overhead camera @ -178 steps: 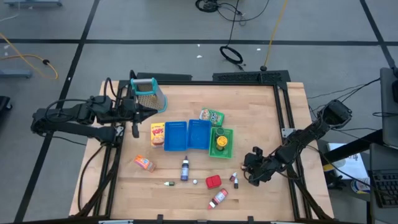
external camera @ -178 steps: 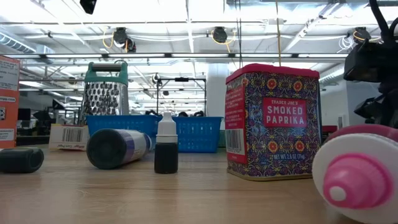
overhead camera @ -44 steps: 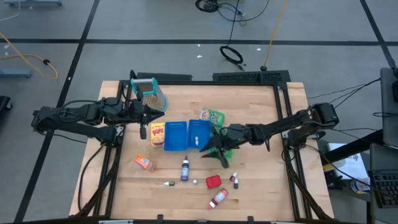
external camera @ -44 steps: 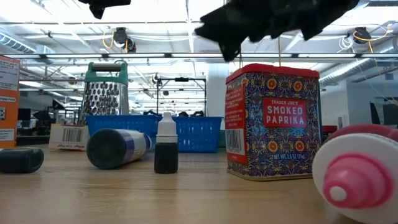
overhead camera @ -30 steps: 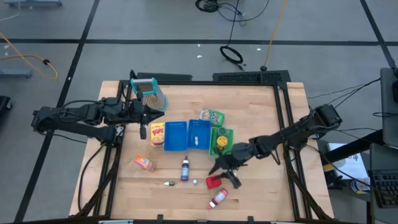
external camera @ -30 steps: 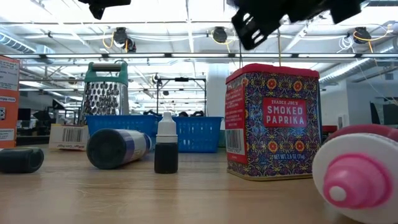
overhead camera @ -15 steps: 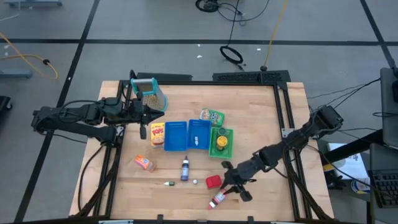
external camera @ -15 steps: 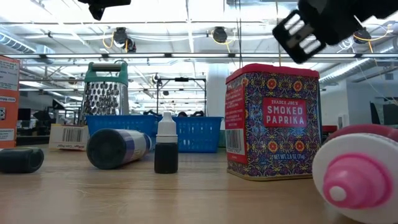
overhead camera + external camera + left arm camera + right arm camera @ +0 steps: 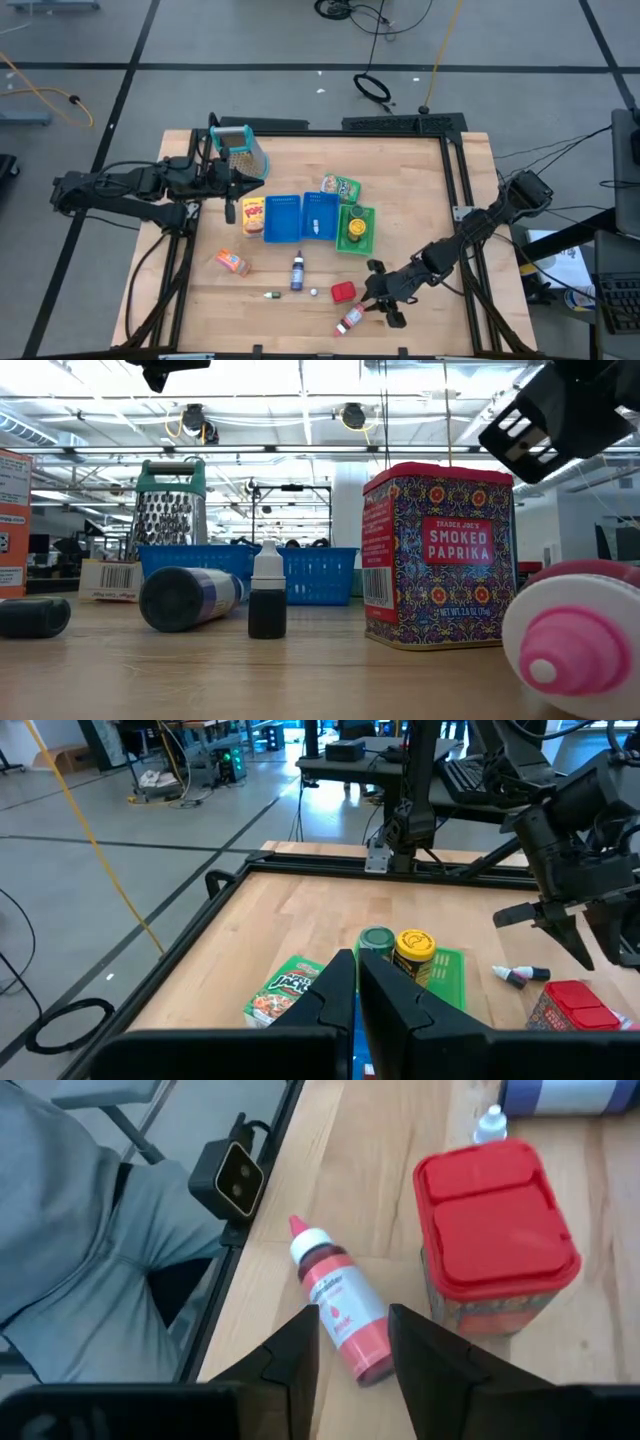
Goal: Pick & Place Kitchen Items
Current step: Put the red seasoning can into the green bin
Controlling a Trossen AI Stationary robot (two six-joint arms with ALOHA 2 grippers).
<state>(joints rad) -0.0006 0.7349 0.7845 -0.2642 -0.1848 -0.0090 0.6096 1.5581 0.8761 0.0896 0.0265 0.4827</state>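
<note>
Hovering part-open and empty, right gripper needs lowering astride red bottle, lying at tin's 5 o'clock, avoiding nudging tin.

On the light wooden counter, two flat blue plastic trays lie side by side as the landmark. Against their right side is a green tray holding a yellow-lidded jar; touching their left side is a yellow box. Nearer the front edge lie an orange packet, a dark purple bottle, a red block and a small red bottle. The right gripper hovers beside that red bottle. The left gripper sits left of the trays, near a metal grater.
</note>
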